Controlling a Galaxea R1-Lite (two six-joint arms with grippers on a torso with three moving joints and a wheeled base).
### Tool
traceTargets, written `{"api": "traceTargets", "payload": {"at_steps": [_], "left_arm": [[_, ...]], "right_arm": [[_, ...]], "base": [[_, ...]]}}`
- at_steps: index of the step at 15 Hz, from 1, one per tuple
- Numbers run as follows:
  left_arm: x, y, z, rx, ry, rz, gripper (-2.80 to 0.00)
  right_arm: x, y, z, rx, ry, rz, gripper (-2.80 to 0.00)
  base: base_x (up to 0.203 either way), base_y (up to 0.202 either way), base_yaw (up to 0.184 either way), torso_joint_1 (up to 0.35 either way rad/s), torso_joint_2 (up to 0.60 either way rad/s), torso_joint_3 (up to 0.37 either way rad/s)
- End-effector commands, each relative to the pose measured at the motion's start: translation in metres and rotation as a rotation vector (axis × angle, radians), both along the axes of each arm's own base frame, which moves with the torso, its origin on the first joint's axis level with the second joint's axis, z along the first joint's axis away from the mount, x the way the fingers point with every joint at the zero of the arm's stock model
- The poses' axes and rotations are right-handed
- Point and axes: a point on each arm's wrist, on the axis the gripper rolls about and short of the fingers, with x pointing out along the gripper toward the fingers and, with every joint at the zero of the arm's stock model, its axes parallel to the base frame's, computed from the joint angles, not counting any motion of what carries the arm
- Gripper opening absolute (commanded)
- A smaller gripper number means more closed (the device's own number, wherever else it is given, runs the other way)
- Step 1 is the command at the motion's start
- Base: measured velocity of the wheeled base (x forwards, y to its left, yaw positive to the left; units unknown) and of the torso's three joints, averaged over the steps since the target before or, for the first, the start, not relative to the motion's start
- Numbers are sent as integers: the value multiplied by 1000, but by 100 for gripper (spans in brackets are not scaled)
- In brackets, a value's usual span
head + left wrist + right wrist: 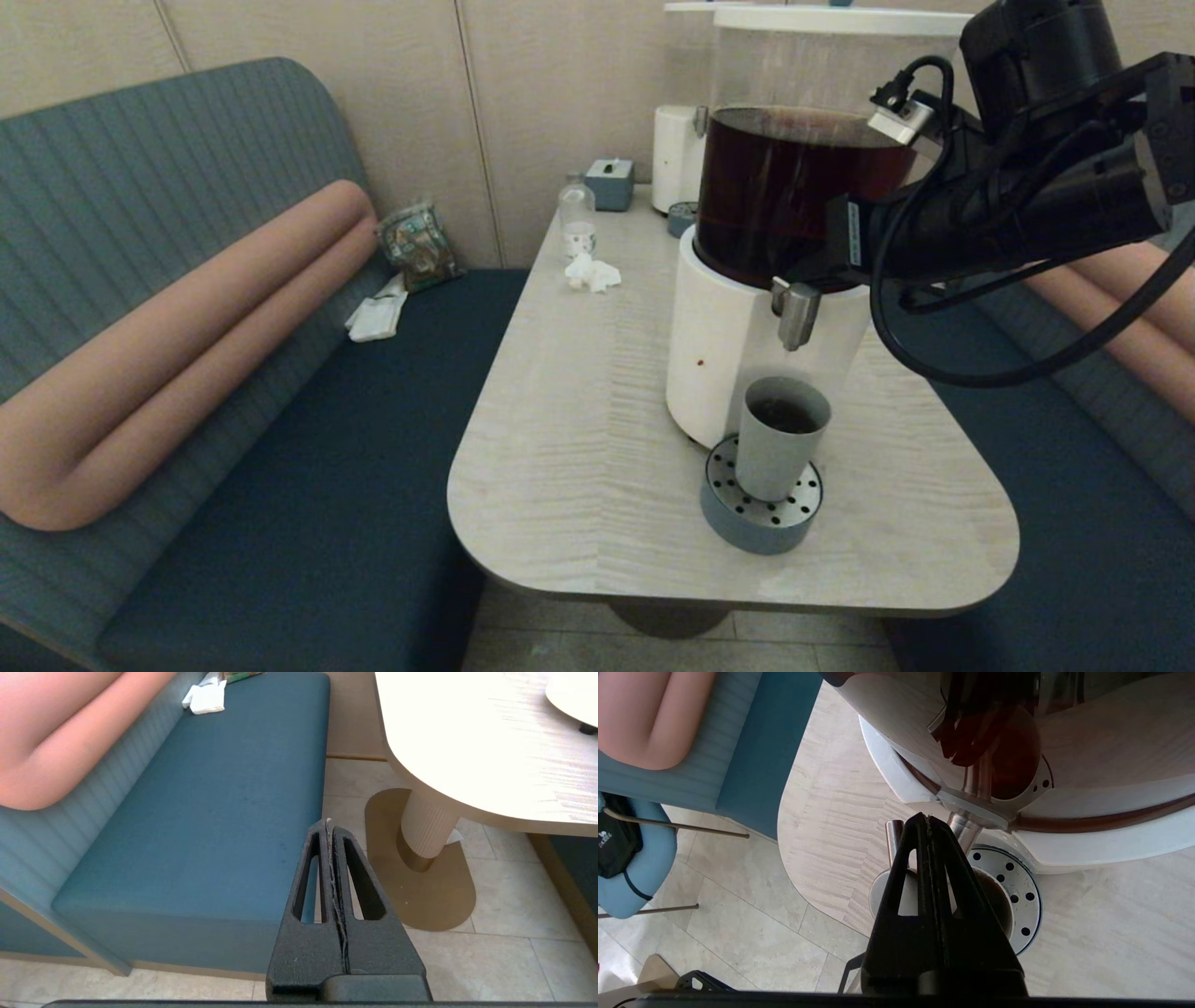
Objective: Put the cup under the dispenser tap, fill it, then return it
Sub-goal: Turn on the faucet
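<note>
1. The cup (780, 436) stands upright on the drip tray (760, 519), right below the tap (796, 314), so any pour falls straight in and spills drain through the tray's holes.
2. Dark liquid shows low inside the cup; it looks only partly filled.
3. The right gripper (928, 820) reaches across the tank (794, 191) from the right, fingers pressed together and holding nothing, its tip at the tap's top, probably pressing the lever, though the contact is hidden.
4. The left gripper (329, 823) hangs parked beside the table (579, 420), above the bench (224, 812), fingers closed and empty.
</note>
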Motion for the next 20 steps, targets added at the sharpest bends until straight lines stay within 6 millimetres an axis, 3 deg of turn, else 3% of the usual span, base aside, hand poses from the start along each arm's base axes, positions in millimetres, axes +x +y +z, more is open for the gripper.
{"api": "traceTargets", "payload": {"at_steps": [1,12,20], "left_arm": [[0,0,0,0,2,0,-280],[0,0,0,0,2,0,-280],[0,0,0,0,0,0,-280]], "right_arm": [[2,1,-4,-4,14,1,-280],[5,-4,-12,-57,-46,-107,-280],[-7,-14,3,-44,-117,-152,-280]], "base": [[0,0,0,0,0,0],[0,0,0,0,0,0],[0,0,0,0,0,0]]}}
